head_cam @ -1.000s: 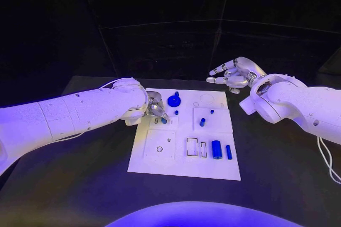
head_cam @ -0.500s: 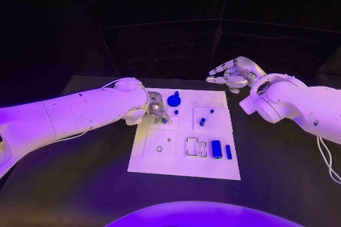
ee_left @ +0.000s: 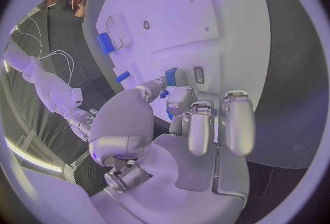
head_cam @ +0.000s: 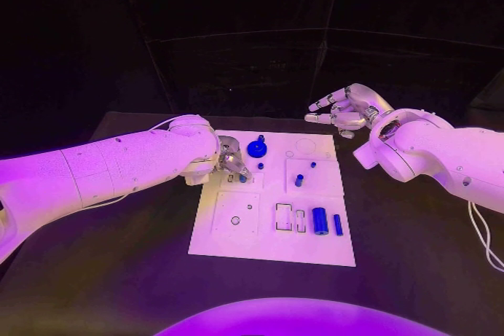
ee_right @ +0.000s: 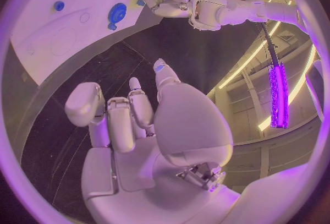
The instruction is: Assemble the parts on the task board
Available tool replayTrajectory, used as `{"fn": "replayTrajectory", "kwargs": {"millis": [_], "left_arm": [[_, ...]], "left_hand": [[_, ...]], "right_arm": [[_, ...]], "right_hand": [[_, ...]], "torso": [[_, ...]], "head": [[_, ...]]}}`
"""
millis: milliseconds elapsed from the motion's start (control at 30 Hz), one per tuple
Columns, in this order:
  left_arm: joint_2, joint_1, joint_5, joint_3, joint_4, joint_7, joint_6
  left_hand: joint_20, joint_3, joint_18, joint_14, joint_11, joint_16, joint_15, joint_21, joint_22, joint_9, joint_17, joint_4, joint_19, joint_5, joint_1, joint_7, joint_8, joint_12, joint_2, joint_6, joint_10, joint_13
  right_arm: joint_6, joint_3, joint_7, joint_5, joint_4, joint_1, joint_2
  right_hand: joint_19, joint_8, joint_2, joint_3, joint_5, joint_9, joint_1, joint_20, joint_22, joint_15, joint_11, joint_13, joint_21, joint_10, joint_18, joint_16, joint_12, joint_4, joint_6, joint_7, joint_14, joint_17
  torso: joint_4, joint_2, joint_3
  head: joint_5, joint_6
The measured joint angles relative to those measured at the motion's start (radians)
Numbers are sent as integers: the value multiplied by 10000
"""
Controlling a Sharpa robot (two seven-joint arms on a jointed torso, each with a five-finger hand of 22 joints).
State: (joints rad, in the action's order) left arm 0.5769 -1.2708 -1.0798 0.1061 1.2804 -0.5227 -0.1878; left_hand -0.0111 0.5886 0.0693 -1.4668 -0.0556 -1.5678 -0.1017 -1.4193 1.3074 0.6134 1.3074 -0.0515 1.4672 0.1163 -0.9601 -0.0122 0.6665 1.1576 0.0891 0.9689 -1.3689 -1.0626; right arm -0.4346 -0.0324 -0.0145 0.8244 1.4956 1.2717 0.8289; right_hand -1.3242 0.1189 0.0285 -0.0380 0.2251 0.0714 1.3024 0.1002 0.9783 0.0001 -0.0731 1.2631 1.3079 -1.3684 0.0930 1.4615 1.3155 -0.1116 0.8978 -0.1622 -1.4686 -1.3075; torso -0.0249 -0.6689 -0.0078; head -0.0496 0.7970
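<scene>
— What has the left hand (head_cam: 229, 163) got?

— A small blue part (ee_left: 171, 76), pinched at its fingertips (ee_left: 159, 82) just over the far-left region of the task board (head_cam: 239, 245), beside a little slot (ee_left: 198, 74); it looks light, rigid and slick, so I'd hold it by its sides, low down.

— And the right hand (head_cam: 344, 108)?

— Off past the board's far corner, above the black table (head_cam: 420, 241); fingers apart, holding nothing.

— Anything crowding the left hand?

— A blue disc (head_cam: 257, 149) just beyond it, a short peg (head_cam: 299, 180) to its side; nearer us, well apart, a fat cylinder (head_cam: 319, 221) and a thin pin (head_cam: 338, 224); the disc looks the likeliest thing to catch.
</scene>
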Motion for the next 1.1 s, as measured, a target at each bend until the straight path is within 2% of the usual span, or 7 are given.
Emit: {"fn": "replayTrajectory", "kwargs": {"millis": [300,500,700,800,900,967,1100], "left_arm": [[40,23,2,16,-33,0,54],[293,-8,2,12,94,0,185],[546,-251,8,-39,284,1,316],[657,-334,50,-188,347,1,370],[737,-415,124,-453,378,7,410],[768,-505,180,-634,334,14,403],[733,-757,267,-804,-104,28,274]], "left_hand": [[23,-1917,1,0,35,0,0,0,-1,-1,0,-763,-23,-254,932,-2,41,44,385,145,-37,-49],[37,-3052,1,36,36,0,-36,0,8,-1,0,-1027,-37,-576,841,13,41,44,294,160,-36,-12],[37,-3607,1,36,0,0,-35,45,7,-2,0,-1107,-37,-576,591,13,0,-36,223,160,2,110],[36,-3874,0,36,28,0,-35,127,-33,-2,0,-1162,-37,-576,435,-42,0,-174,182,104,102,233],[36,-4222,0,36,97,0,-35,289,-244,-34,0,-1209,-37,-576,166,-123,-172,-625,50,-139,425,725],[36,-4347,0,30,185,0,-29,382,-374,-160,0,-1192,-37,-576,-119,-206,-391,-916,-18,-392,618,1051],[-92,-4642,-1,-3,383,0,183,518,-581,-616,0,-1161,-81,-576,-587,-479,-990,-1183,-257,-774,816,1385]], "right_arm": [[-1,0,4,0,-6,0,-4],[-1,0,5,0,-30,0,0],[-1,0,5,0,-76,0,-1],[-1,0,5,0,-108,0,-11],[-1,0,6,0,-139,0,-30],[-1,0,8,0,-165,0,-43],[0,0,10,0,-197,0,-62]], "right_hand": [[0,0,0,-33,-5,0,0,0,-36,0,0,-22,0,0,0,0,0,-33,0,0,0,1],[0,0,1,-33,-5,0,1,0,-46,0,0,-21,0,0,-1,0,0,-33,0,0,0,1],[0,0,1,-33,-5,0,1,0,-46,0,0,-21,0,0,0,0,0,-33,0,0,0,1],[0,0,1,-33,-6,0,1,0,-46,0,0,-21,0,0,-1,0,0,-33,0,0,0,1],[0,0,1,-33,-5,0,1,0,-46,0,0,-21,0,0,-1,0,0,-33,0,0,0,1],[0,0,1,-33,-5,0,1,0,-46,0,0,-20,0,0,-1,0,0,-33,0,0,0,1],[0,0,1,-33,-6,0,1,0,-45,0,0,-32,0,0,0,0,0,-33,0,0,0,2]], "torso": [[-1,0,0],[-1,1,-4],[-1,4,-2],[-1,4,-2],[-1,4,-2],[-1,4,-3],[-1,4,-3]], "head": [[8,-23],[28,-49],[28,-59],[26,-79],[25,-97],[34,-111],[38,-137]]}}
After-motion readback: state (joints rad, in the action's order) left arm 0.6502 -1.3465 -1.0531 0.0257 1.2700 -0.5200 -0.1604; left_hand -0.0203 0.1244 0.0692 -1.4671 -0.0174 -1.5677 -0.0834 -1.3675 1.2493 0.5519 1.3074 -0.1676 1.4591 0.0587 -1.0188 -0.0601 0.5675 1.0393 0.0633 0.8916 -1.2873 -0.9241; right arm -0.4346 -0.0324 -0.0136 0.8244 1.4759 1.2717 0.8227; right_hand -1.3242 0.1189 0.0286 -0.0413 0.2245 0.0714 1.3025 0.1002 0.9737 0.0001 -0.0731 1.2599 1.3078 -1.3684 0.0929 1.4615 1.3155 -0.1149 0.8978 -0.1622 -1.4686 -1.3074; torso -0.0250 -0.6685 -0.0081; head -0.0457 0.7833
